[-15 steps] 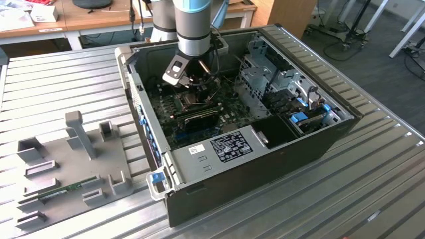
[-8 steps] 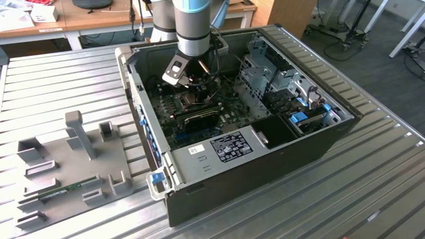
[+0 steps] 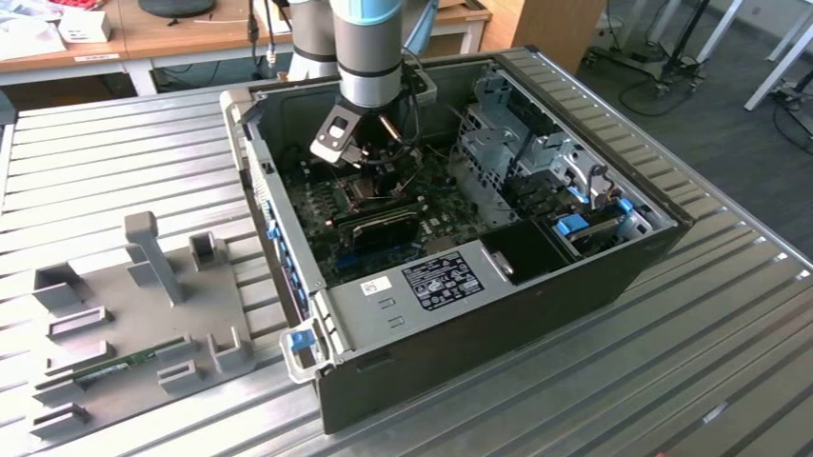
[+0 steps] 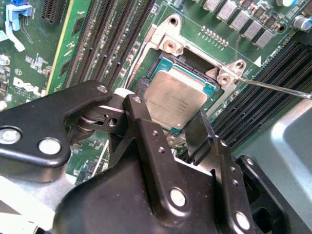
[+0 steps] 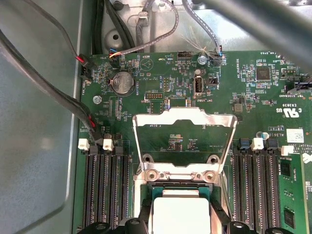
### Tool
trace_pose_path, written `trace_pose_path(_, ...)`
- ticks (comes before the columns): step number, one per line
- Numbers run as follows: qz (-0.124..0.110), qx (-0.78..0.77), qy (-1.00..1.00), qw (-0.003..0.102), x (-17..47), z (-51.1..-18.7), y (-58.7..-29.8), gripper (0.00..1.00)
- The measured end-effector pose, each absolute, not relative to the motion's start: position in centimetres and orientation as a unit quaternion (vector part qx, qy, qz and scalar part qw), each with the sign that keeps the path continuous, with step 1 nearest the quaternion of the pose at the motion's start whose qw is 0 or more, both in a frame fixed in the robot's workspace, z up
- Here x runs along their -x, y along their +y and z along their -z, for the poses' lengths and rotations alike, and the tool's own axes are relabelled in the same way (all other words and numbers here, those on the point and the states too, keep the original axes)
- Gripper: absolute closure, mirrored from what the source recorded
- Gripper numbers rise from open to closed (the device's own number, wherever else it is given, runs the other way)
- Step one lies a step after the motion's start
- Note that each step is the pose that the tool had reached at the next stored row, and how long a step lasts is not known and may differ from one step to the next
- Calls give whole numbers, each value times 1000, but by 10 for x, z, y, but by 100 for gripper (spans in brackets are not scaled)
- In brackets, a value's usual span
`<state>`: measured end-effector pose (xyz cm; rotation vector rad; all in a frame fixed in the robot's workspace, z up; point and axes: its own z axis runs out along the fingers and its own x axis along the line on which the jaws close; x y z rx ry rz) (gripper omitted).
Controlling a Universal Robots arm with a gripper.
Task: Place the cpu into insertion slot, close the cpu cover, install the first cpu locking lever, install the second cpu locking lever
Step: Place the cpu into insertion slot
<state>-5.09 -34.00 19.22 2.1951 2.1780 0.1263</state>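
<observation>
The arm reaches down into the open computer case (image 3: 508, 314), which lies on its side on the ridged metal tabletop (image 3: 114, 143). In this way the board faces up and the hand (image 3: 366, 157) can come at it from above.

In the second wrist view the hand (image 4: 168, 114) looks clenched on the cpu (image 4: 178, 95). Its two black fingers (image 4: 141, 126) press on opposite edges of the chip, and this leaves the flat top free. The cpu is a thin square with a dull grey metal lid and a narrow green border.

It is right over the insertion slot (image 4: 161, 39), a dark square well with a bright silvery rim and round screw heads at the corners. Whether the chip is seated or a little above the bed, I cannot tell.

In the first wrist view the cpu cover (image 5: 185, 116), a thin shiny frame with a large cut-out, stands up on its hinge behind the cpu (image 5: 178, 212). I think this keeps the slot open for the chip. A thin wire rod (image 4: 278, 88), probably a locking lever, stands free beside the slot. Long black memory slots (image 5: 105, 190) run on both sides.
</observation>
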Motion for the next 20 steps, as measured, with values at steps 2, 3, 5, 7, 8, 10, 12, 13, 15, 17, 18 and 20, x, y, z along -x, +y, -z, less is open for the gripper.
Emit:
trace_pose_path(2,-41,-709,704,23,51,-192,-340,46)
trace_pose_path(3,-41,-709,704,23,51,-192,-340,46)
trace_pose_path(5,-41,-709,704,23,51,-192,-340,46)
trace_pose_path(7,-41,-709,704,23,51,-192,-340,46)
trace_pose_path(8,-41,-709,704,23,51,-192,-340,46)
trace_pose_path(10,-41,-709,704,23,51,-192,-340,46)
trace_pose_path(12,-41,-709,704,23,51,-192,-340,46)
trace_pose_path(13,-41,-709,704,23,51,-192,-340,46)
trace_pose_path(15,-41,-709,704,23,51,-192,-340,45)
trace_pose_path(17,-41,-709,704,23,51,-192,-340,38)
trace_pose_path(18,-41,-709,704,23,51,-192,-340,38)
trace_pose_path(20,-41,-709,704,23,51,-192,-340,38)
